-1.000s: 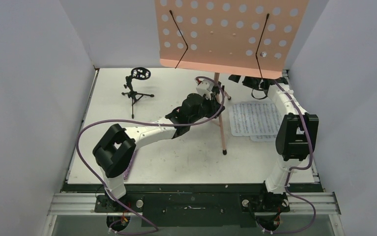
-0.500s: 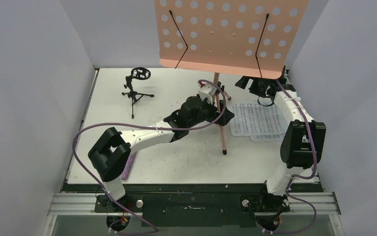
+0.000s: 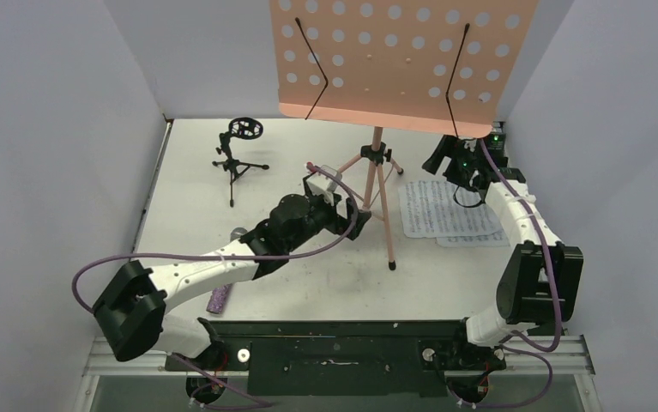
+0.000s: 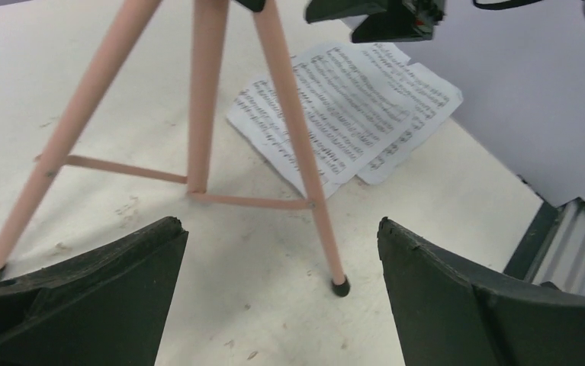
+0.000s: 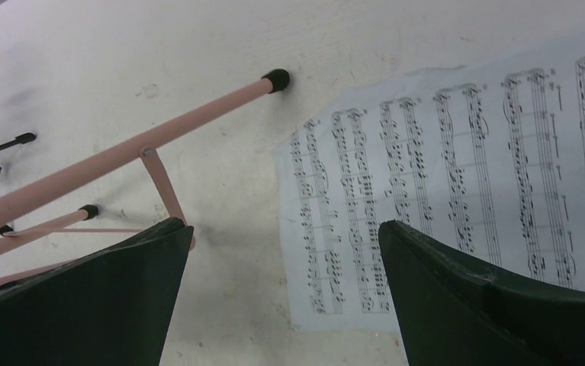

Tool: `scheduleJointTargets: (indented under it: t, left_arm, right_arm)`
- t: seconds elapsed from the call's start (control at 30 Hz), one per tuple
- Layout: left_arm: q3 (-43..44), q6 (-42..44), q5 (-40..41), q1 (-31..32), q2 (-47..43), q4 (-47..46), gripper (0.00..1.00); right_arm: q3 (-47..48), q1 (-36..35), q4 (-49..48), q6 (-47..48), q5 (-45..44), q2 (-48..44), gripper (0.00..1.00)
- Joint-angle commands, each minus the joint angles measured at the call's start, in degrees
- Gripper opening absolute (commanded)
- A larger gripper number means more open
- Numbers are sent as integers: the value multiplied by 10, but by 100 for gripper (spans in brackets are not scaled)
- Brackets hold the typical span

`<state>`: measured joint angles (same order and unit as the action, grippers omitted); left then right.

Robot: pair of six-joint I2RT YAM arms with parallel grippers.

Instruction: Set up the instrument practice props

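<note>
A scuffed white table [image 3: 445,283] stood boxed in on three sides by plain pale grey walls [image 3: 51,129], a metal rail [image 3: 128,354] along its near edge.

**A:** Entry one: type of place?

**B:** Robotics lab; an enclosed benchtop test cell.

**A:** Grounds, itemised?

**B:** Plain pale panels, three: left wall [image 3: 51,129], back wall [image 3: 214,60] and right wall [image 3: 617,129], boxing in one white table [image 3: 325,275]. The tabletop is scuffed and marked. Slotted aluminium rails [image 3: 128,352] run along the near edge, with a black base plate [image 3: 342,343] between them. Two white-and-black robot arms are mounted there, left arm [image 3: 196,273] and right arm [image 3: 522,219], with purple cables [image 3: 149,256] looping loose. A pink music stand [image 3: 394,60] and sheet-music pages [image 3: 441,206] sit on the tabletop between the arms.
</note>
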<state>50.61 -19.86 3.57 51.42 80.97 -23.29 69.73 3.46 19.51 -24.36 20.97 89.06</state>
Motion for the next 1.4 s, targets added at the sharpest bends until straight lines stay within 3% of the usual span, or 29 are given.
scheduleJointTargets:
  t: [0.0,0.13,0.23,0.5,1.0,1.37]
  left_arm:
    - [-39,81,92,-6,-84,32,96]
    - [-80,106,166,-12,-146,85,96]
    - [-94,65,216,-27,-191,139,96]
    - [-121,-99,180,-112,-249,231,96]
    - [-207,-287,120,-188,-310,160,96]
    - [-212,-312,91,-200,-328,172,96]
  right_arm:
    - [-45,5,20,-17,-83,-52,100]
    - [-88,8,38,-46,-134,-80,100]
    - [-121,16,45,-69,-143,-92,100]
    - [-201,43,59,-138,-97,-107,95]
    - [-258,110,40,-171,-37,-109,95]
    - [-252,209,-15,-141,-4,-52,97]
